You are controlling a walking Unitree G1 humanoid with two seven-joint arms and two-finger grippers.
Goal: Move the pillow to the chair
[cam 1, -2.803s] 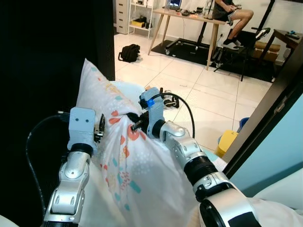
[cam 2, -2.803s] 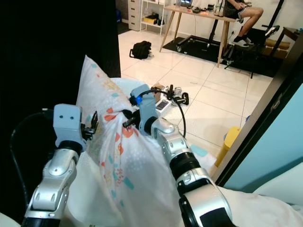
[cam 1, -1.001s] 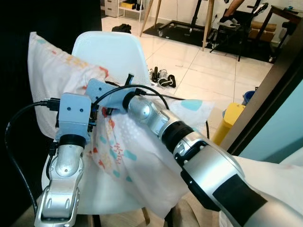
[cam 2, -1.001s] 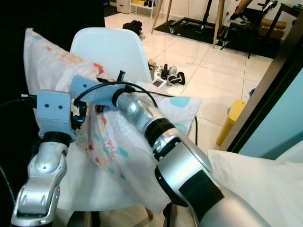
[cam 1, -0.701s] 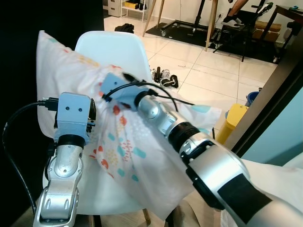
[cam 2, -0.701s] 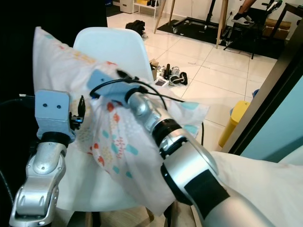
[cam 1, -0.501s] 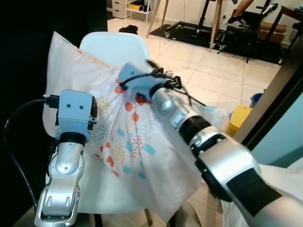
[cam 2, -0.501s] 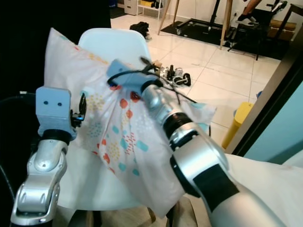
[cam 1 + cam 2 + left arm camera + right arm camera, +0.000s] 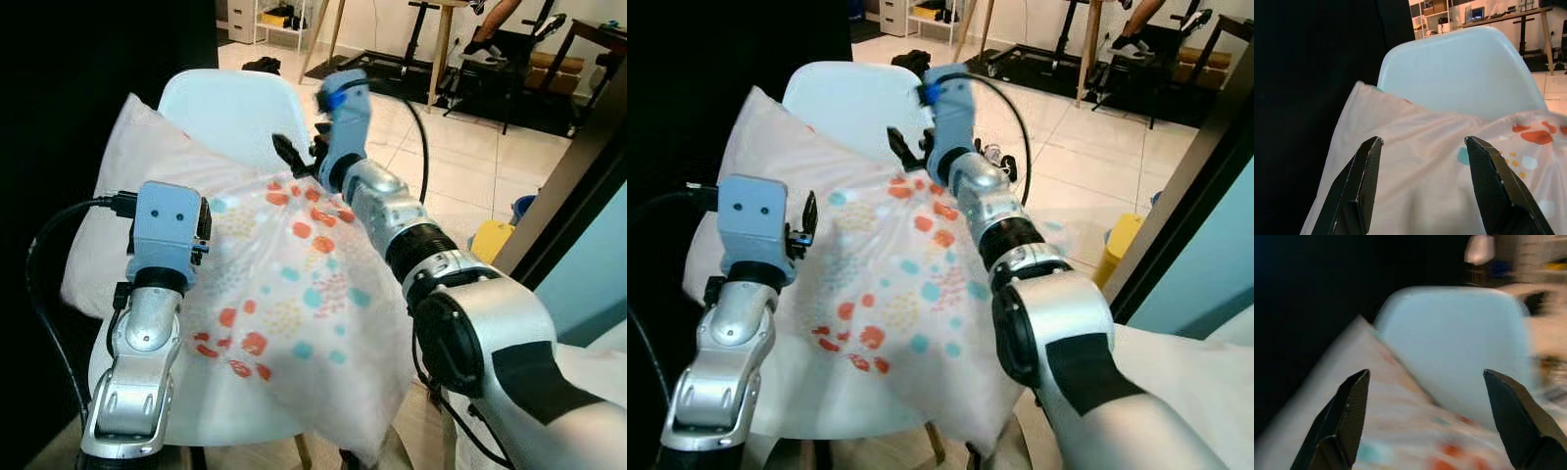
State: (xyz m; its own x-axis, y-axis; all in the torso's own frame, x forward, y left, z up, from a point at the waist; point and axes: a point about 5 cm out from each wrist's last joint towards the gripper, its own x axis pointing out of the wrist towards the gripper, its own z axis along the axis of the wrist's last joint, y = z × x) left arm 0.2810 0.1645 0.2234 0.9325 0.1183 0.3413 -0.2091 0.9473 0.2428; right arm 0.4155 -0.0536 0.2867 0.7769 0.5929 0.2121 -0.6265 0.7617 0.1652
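The white pillow [image 9: 284, 294] with red and teal spots lies on the pale blue chair [image 9: 230, 113]. It leans on the backrest and hangs over the seat's front. My right gripper [image 9: 299, 155] is open just above the pillow's upper edge, in front of the backrest, holding nothing. My left gripper [image 9: 809, 223] is open at the pillow's left side, with the pillow [image 9: 1425, 166] and the chair back [image 9: 1464, 73] seen between its spread fingers [image 9: 1364, 186]. The right wrist view is blurred and shows the chair back [image 9: 1449, 342] beyond the pillow [image 9: 1366, 396].
A black curtain [image 9: 88, 59] stands to the left of the chair. A dark door frame [image 9: 568, 166] and white bedding [image 9: 598, 362] are on the right, with a yellow bin [image 9: 490, 240] on the tiled floor. Further back are a wooden desk [image 9: 441, 39] and a seated person's legs [image 9: 495, 15].
The right gripper has let go of the pillow and moved clear of its top edge. The pillow has dropped and leans against the backrest.
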